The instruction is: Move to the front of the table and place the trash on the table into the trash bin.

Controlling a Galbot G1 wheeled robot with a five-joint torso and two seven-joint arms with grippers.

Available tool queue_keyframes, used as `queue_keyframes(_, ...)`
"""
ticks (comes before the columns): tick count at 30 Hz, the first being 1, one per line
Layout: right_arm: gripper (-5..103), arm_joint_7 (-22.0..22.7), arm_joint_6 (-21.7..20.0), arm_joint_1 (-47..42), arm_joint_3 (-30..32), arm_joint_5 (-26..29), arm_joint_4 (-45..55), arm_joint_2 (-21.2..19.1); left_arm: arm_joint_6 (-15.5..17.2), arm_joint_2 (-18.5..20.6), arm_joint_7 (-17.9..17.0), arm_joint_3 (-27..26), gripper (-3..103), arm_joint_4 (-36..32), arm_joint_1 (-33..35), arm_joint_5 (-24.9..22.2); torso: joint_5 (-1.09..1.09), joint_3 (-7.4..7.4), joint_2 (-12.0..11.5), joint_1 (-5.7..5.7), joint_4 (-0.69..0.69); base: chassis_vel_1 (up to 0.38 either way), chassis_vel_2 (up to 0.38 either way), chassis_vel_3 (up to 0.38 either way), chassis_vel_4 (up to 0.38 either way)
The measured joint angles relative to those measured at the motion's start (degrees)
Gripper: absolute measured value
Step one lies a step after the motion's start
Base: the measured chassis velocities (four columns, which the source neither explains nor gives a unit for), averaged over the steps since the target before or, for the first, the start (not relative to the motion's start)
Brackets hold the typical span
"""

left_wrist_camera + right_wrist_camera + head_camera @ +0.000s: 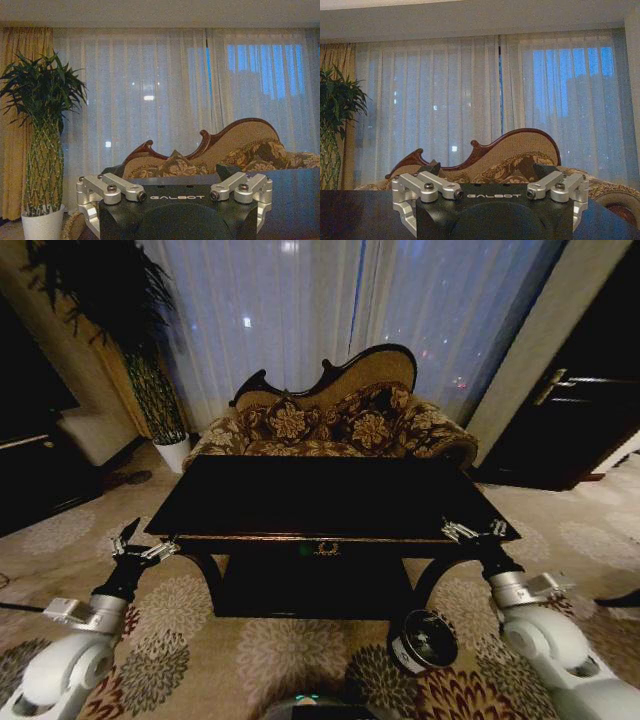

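Table (330,495) btw both open claws

Glossy black table (330,495); trash bin (424,641) upright beside it.

I hold both arms low and stretched forward, white forearms at the bottom corners of my head view and dark wrists angled up and inward. My left gripper (135,543) is out in front on my left with its fingers spread apart, holding nothing. My right gripper (474,531) mirrors it on my right, fingers likewise spread and empty, at about the same height.
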Motion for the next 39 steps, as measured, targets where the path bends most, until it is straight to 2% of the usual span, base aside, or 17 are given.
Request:
queue_keyframes(11, 100, -0.03, 0.05, -0.02, 0.04, 0.00, -0.03, 0.02, 0.00, 0.00, 0.00, 0.00, 100, 0.00, 0.00, 0.00, 0.00, 0.01, 0.00, 0.02, 0.00, 0.125, -0.111, -0.135, 0.140)
queue_keyframes(39, 100, -0.04, 0.11, -0.04, 0.07, 0.00, -0.03, 0.03, 0.00, 0.00, 0.00, 0.00, 100, 0.00, 0.00, 0.00, 0.00, 0.00, 0.01, -0.01, 0.00, 0.244, -0.245, -0.235, 0.235)
